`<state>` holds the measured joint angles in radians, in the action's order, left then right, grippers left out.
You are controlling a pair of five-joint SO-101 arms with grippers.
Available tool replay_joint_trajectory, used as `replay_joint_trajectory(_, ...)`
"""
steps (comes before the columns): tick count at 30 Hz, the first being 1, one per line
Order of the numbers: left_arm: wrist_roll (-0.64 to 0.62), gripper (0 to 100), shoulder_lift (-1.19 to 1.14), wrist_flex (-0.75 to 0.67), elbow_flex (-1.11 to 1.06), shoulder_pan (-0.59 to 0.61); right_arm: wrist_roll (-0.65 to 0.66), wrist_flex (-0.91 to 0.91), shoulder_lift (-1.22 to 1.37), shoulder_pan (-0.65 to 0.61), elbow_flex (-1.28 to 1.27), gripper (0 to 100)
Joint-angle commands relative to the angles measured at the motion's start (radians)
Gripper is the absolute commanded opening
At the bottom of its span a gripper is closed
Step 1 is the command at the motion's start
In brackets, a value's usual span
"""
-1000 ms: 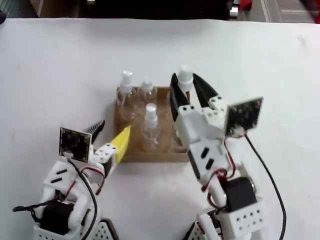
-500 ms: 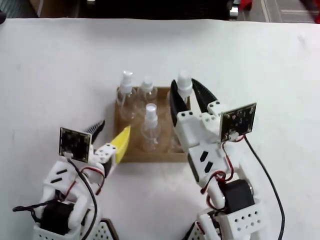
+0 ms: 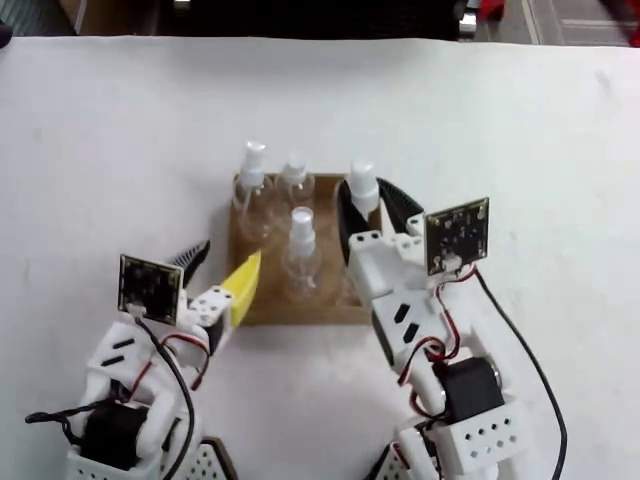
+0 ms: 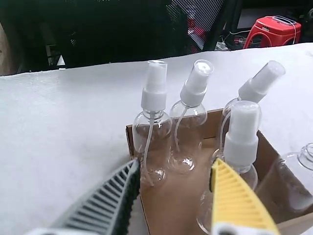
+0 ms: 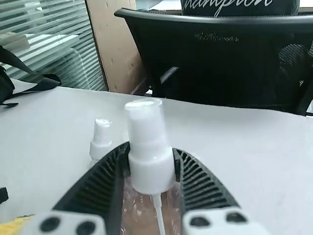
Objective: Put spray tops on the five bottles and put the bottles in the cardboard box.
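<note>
Now the right pincer (image 3: 363,195) clasps a spray top (image 5: 146,147) above the cardboard box (image 3: 300,312), left pincer (image 4: 174,166) released.

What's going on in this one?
The right gripper is clamped on a spray top in the air above the right side of the box. The left gripper sits open at the box's near left corner, holding nothing. Four capped bottles stand in the box, and a fifth bottle beside them appears to have no top.
</note>
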<state>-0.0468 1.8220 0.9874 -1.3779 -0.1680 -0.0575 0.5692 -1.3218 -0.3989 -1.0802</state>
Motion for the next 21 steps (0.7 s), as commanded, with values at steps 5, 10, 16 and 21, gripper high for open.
replay_joint_trajectory(5, -0.008, 22, 0.008, 0.005, 0.031, -0.001, 0.012, 0.077, -0.013, -0.008, 0.006, 1.6)
replay_joint_trajectory(10, -0.008, 22, 0.008, 0.005, 0.031, -0.001, 0.017, 0.151, -0.013, -0.001, 0.006, 1.7)
replay_joint_trajectory(16, -0.008, 22, 0.008, 0.005, 0.031, -0.001, 0.02, 0.154, -0.013, 0.001, -0.021, 1.8)
replay_joint_trajectory(21, -0.008, 22, 0.008, 0.005, 0.031, -0.001, 0.029, 0.163, -0.013, 0.001, -0.041, 2.2)
